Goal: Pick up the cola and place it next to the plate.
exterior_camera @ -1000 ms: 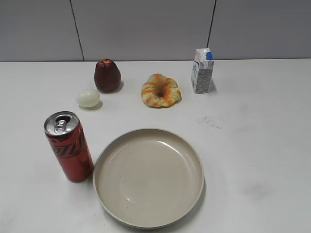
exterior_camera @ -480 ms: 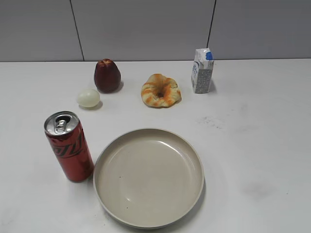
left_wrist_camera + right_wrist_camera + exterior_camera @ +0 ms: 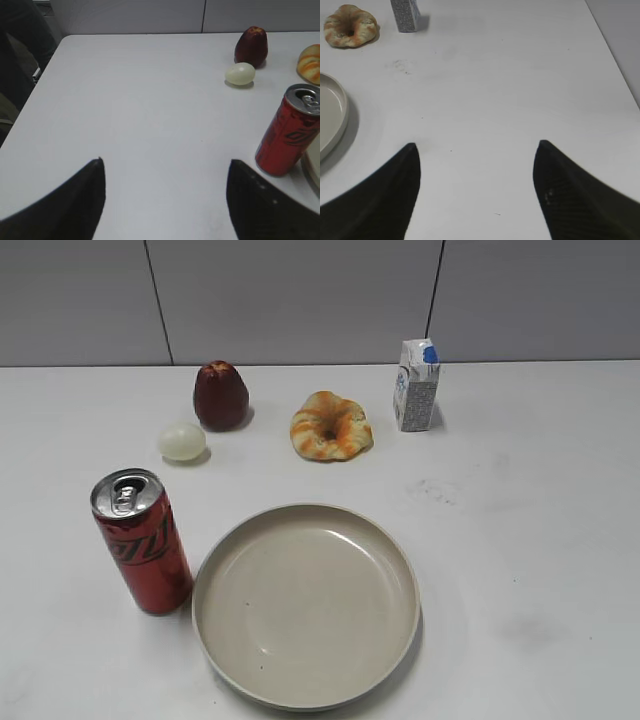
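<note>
A white table (image 3: 540,500) backed by a grey panelled wall was shown, with the plate (image 3: 306,605) taken as the landmark at the near middle. The cola (image 3: 142,540) was seen standing upright just to the left of the plate, its base close against the rim; whether the two touched could not be told. Beyond the plate a ring-shaped pastry (image 3: 331,426) was laid, with a dark red fruit (image 3: 220,395) and a pale egg (image 3: 182,442) further left of it and a small carton (image 3: 416,385) further right. Neither arm was visible in the exterior view. The left gripper (image 3: 165,200) was seen spread wide over bare table, well to the left of the can and holding nothing; the right gripper (image 3: 476,192) was likewise spread and empty, to the right of the plate. The task was judged to be at its end, the can being set beside the plate already. Nothing more than keeping both arms clear of the can seemed to be called for.
</note>
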Motion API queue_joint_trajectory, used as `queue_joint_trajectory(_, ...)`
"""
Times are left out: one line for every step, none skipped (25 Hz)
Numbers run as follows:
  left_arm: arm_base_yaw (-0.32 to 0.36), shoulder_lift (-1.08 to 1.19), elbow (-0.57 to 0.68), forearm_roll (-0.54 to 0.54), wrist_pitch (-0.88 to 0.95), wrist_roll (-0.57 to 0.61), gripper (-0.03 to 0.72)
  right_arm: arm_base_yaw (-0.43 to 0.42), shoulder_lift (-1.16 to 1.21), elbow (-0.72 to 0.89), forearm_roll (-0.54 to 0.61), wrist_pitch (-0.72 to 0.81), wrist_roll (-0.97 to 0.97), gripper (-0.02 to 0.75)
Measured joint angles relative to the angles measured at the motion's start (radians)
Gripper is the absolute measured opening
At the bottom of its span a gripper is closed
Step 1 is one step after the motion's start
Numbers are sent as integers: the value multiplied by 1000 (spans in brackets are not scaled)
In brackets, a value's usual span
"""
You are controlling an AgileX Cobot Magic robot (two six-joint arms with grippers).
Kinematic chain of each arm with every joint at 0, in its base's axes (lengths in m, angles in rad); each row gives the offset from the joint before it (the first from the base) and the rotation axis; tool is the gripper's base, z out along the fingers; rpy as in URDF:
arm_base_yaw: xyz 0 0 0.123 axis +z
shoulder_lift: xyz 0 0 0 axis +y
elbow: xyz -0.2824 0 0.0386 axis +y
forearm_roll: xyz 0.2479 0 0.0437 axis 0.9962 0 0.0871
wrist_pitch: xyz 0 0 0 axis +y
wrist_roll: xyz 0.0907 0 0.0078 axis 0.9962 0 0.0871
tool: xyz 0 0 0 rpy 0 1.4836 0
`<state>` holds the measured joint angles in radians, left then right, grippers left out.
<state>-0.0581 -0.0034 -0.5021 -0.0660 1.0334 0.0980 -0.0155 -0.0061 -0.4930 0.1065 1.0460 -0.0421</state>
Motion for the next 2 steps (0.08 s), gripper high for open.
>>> queue_joint_trajectory(0,-1,0,-1,0,0,568,0,0,0,0,0,0,535)
queue_joint_trajectory(0,-1,0,-2,0,0,563,0,0,0,0,0,0,535)
